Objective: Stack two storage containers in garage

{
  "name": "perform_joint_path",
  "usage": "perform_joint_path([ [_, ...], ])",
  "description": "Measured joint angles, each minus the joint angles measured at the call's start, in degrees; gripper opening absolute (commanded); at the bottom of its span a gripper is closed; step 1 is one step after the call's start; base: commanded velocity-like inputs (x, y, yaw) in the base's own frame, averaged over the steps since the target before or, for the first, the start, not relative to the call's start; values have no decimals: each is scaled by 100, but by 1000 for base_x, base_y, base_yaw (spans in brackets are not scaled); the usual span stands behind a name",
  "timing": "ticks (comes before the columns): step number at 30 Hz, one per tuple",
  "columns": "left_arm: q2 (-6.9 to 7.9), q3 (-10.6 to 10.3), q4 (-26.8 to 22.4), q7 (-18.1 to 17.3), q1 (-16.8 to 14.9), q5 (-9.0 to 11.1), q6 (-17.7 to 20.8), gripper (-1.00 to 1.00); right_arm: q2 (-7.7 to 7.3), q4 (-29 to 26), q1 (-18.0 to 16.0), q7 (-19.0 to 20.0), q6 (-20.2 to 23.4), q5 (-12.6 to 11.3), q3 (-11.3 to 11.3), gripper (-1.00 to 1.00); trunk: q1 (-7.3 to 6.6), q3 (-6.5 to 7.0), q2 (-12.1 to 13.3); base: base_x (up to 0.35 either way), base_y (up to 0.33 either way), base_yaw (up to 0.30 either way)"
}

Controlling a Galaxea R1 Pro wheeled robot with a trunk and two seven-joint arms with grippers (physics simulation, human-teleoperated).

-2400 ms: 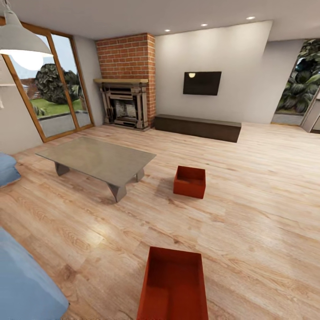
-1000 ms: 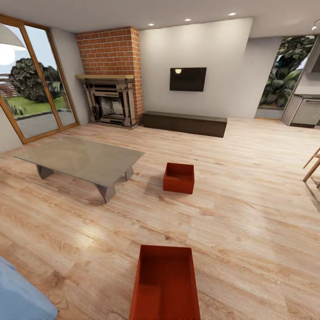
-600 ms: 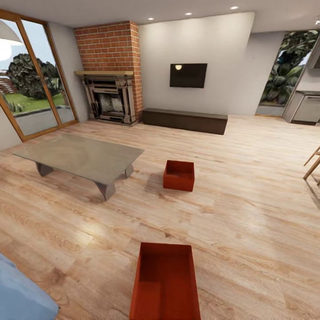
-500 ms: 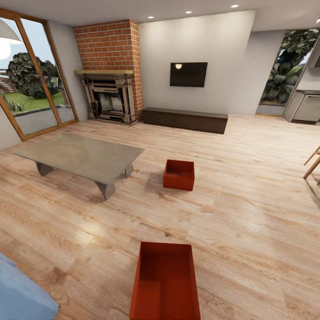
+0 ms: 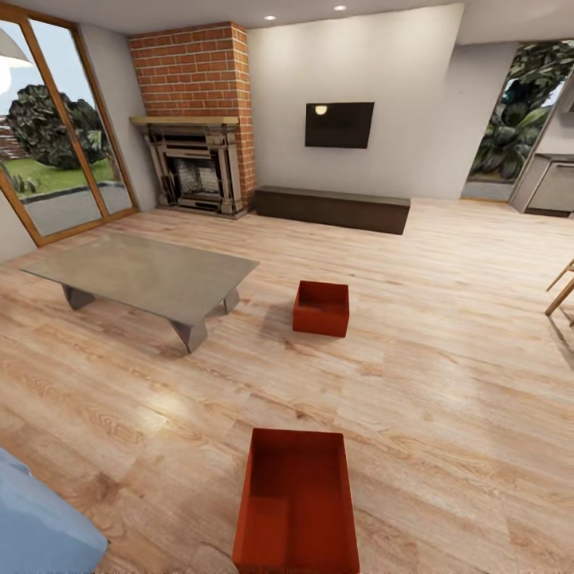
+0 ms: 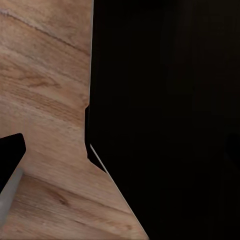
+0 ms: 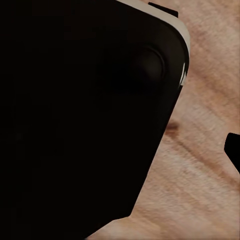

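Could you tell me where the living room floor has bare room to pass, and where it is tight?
Bare planks run wide to the right of both containers, near and far, toward the dark cabinet. A bare strip separates them. It is tighter between the far container and the grey table.

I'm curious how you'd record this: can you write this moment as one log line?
room: living room | near box: on wood floor, untouched | far box: on floor beside table | garage: not reached
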Motion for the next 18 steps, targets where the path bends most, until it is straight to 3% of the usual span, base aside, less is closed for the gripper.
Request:
perform_joint_path([
  [18, 0, 0, 0, 0, 0, 0, 0, 100, -22, 0, 0, 23, 28, 0, -10, 100, 0, -165, 0, 0, 0, 0],
])
